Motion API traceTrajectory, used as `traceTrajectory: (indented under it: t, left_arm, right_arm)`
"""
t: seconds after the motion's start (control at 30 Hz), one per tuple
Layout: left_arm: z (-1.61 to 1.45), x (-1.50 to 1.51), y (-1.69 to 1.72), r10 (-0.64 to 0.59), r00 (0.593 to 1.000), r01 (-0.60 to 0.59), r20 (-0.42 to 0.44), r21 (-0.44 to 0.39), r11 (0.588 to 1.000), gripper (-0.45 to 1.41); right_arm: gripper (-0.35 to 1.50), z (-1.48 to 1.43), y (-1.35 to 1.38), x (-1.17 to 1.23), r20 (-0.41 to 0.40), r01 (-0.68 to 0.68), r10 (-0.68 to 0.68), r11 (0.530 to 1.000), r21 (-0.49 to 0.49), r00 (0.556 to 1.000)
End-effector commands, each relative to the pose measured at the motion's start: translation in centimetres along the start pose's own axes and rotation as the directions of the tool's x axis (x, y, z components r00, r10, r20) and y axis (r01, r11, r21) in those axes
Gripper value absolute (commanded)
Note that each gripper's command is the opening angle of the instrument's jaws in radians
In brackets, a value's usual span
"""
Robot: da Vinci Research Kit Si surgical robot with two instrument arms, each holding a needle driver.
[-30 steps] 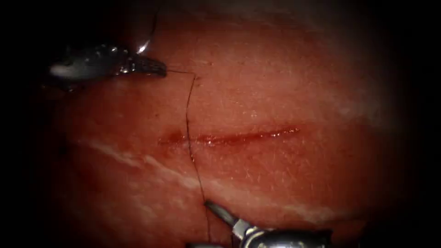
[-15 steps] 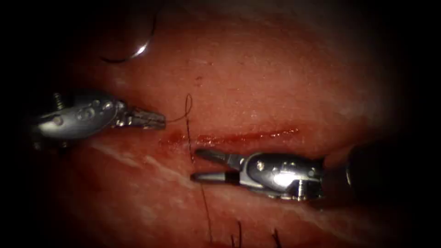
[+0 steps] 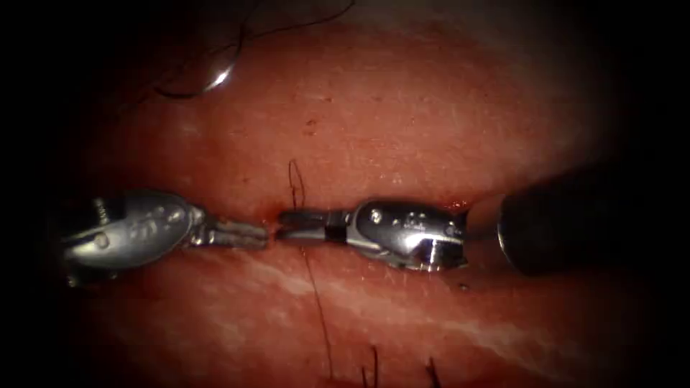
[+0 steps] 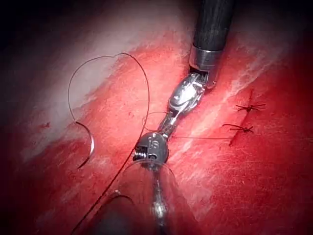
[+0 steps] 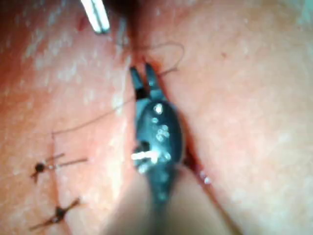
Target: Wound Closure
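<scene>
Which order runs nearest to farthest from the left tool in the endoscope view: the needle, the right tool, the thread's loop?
Measured from the left tool, whose shut jaws hold thread:
1. right tool: tip to tip with it, on its right, jaws open, holding nothing.
2. thread: looped just above both tips.
3. needle: far above, lying free on the tissue.

— Where do the two arms sit?

— Left hand (image 3: 248, 235) lies level at mid-left of the endoscope frame, jaws together, pointing right. Right hand (image 3: 298, 224) enters from the right, its dark shaft (image 3: 560, 223) behind it, pointing left.

— And its jaws?

— Slightly parted (a narrow gap), tips nearly meeting the left one's.
</scene>
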Motion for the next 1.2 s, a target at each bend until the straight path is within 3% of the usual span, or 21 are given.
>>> traceTrajectory:
  t: [0.03,0.37,0.77,0.9,1.03,1.2]
  left_arm:
    - [0.12,-0.07,0.03,0.001,1.0,-0.001,-0.003,-0.002,1.0,-0.45]
    - [0.32,-0.25,0.05,0.013,0.999,-0.013,-0.038,0.007,1.0,-0.45]
    - [0.54,-0.53,-0.04,0.031,0.995,-0.029,-0.093,0.031,0.999,-0.45]
    - [0.62,-0.7,-0.1,0.046,0.992,-0.042,-0.115,0.04,0.998,-0.45]
    - [0.69,-0.91,-0.19,0.062,0.989,-0.057,-0.132,0.041,0.998,-0.45]
    - [0.69,-0.9,-0.2,0.058,0.988,-0.054,-0.144,0.031,0.998,-0.45]
  right_arm:
    - [-0.06,0.02,-0.01,-0.06,-0.013,-0.005,0.005,1.0,0.008,1.0]
    - [-0.06,0.0,0.13,0.16,-0.129,-0.061,0.079,0.988,0.143,0.988]
    - [-0.12,0.14,0.09,0.18,-0.161,-0.073,0.132,0.943,0.326,0.978]
    - [-0.2,0.16,0.09,0.18,-0.16,-0.071,0.145,0.914,0.399,0.976]
    - [-0.22,0.16,0.07,0.18,-0.184,-0.06,0.183,0.846,0.529,0.966]
    - [-0.18,0.16,-0.01,0.21,-0.184,-0.038,0.188,0.792,0.61,0.965]
